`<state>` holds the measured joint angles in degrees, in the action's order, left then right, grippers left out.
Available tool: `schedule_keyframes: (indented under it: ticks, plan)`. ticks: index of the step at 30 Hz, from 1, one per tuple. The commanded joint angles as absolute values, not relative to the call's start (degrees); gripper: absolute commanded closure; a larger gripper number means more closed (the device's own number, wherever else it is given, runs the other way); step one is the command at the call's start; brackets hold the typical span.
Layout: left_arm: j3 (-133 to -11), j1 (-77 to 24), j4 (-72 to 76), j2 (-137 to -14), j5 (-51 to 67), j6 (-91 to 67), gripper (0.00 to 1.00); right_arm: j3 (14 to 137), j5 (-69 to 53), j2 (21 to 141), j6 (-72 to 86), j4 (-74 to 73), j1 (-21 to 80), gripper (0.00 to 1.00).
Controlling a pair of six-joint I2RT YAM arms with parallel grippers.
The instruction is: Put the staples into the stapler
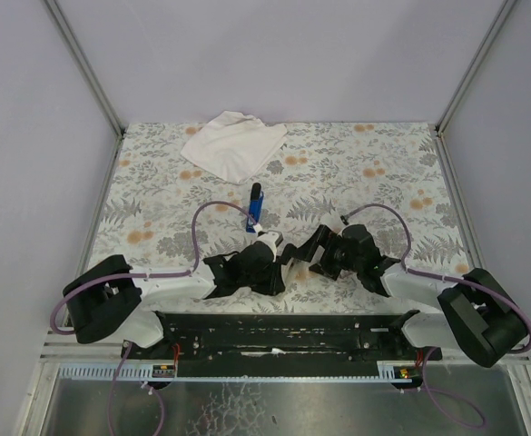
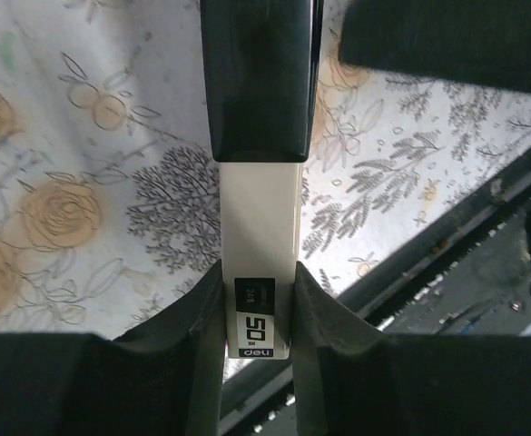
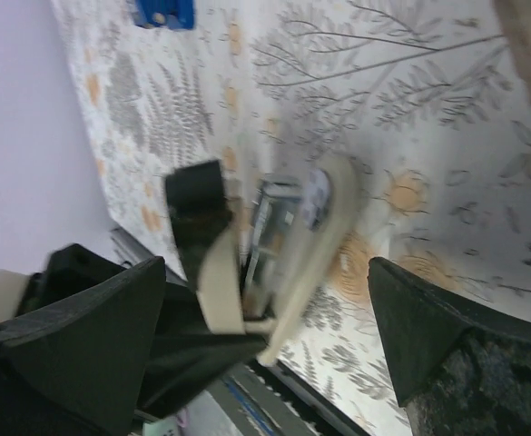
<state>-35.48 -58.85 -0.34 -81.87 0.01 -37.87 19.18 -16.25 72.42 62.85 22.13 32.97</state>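
— Where is the stapler (image 2: 258, 209) sitting right now?

— It is lying near the front middle of the floral table (image 1: 383, 182), between the two arms. The left gripper (image 2: 259, 272) is clamping it, with a black finger pressing on each side of its cream body at the end carrying the "deli" label.

— And the right gripper (image 3: 265, 263)?

— Its fingers are standing wide apart, gripping nothing, and it is facing the stapler from the other side. In that blurred wrist view the stapler is looking hinged open, with a metal channel showing between its cream parts.

— Is anything else lying around?

— A small blue object (image 1: 256, 207) is lying just beyond the stapler, and a crumpled white cloth (image 1: 233, 143) is lying near the far edge.
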Motion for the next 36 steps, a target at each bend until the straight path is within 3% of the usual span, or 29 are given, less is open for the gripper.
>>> schedule_keyframes:
  ticks: [1, 9, 26, 27, 30, 32, 33, 36]
  plan:
    - [-36.2, -59.1, 3.3, -80.6, 5.0, -45.1, 1.00, 18.4, -16.5, 73.7, 71.2, 34.8, 34.4, 0.01]
    - [-35.4, -59.2, 5.0, -81.0, 5.8, -48.2, 1.00, 17.6, -14.2, 74.2, 73.5, 30.3, 34.8, 0.01]
    - [-35.3, -59.3, 6.2, -81.2, 9.5, -44.2, 1.00, 20.4, -15.2, 83.6, 74.5, 35.3, 37.1, 0.02]
    - [-35.4, -59.3, 5.9, -81.2, 9.6, -43.9, 1.00, 20.6, -15.4, 84.1, 74.6, 35.7, 37.1, 0.10]
    - [-35.7, -59.3, 4.7, -80.8, 9.2, -43.3, 1.00, 20.4, -15.4, 84.9, 75.2, 36.8, 37.1, 0.51]
    - [-36.0, -59.3, 3.6, -80.6, 8.5, -43.2, 1.00, 19.9, -15.2, 84.9, 75.9, 37.6, 37.2, 0.91]
    - [-36.1, -59.3, 3.3, -80.5, 8.2, -43.1, 1.00, 19.6, -15.0, 84.8, 76.1, 37.5, 37.1, 0.99]
    - [-36.3, -59.4, 2.6, -80.1, 7.2, -43.4, 1.00, 19.1, -14.5, 84.4, 76.4, 37.6, 37.2, 1.00]
